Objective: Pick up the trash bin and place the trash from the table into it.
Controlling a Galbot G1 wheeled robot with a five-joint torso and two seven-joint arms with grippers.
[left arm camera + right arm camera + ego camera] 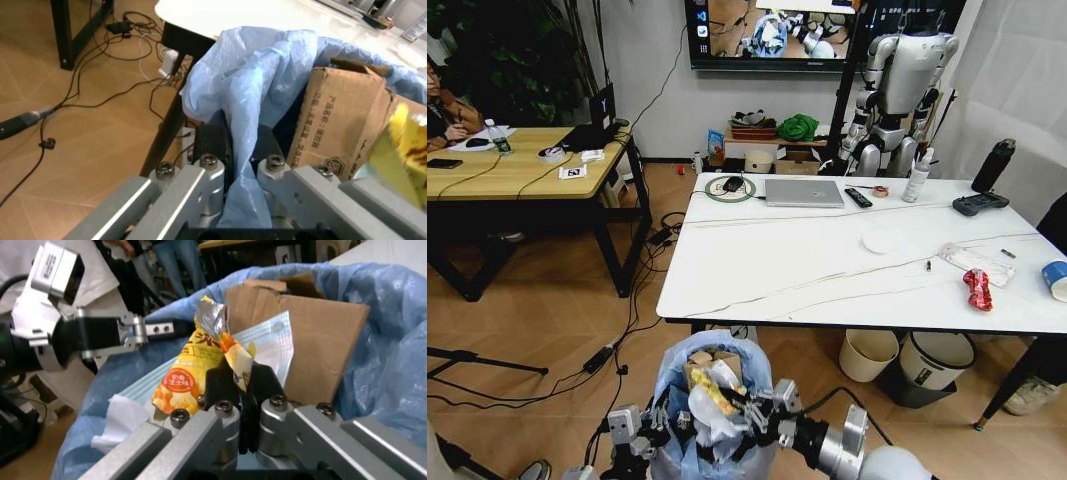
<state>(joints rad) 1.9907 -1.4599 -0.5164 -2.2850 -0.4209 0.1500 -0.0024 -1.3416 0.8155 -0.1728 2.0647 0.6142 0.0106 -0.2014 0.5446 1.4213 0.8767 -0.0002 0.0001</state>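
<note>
your left tool (649,437) is clamped on the light-blue bag at the near-left rim of the trash bin (708,405); in the left wrist view its black fingers (215,142) pinch a fold of the bag. your right tool (762,418) reaches over the bin's right rim, and in the right wrist view its fingers (223,385) are pressed together on the lower edge of a yellow wrapper (188,371) lying in the bin. the bin is held by your left tool, just in front of the near edge of the white desk (797,265) and close to your base.

contents you can verify in the bin: a brown cardboard piece (313,335) standing against the far side, the yellow wrapper, a pale blue sheet (270,345) and white tissue (120,417).

trash on the desk, all toward its right end: a red wrapper (978,288), a clear plastic pack (976,262) just behind it, a blue-white paper cup (1056,279) at the right edge, and a flat white round piece (880,241) nearer the middle.

other items on the desk: a closed laptop (804,192), a remote (858,197), a white bottle (916,177), a black bottle (993,165) and a black controller (979,203) along the far side. a cream bin (868,354) and a white bin with black rim (934,366) stand on the floor under the desk.
</note>
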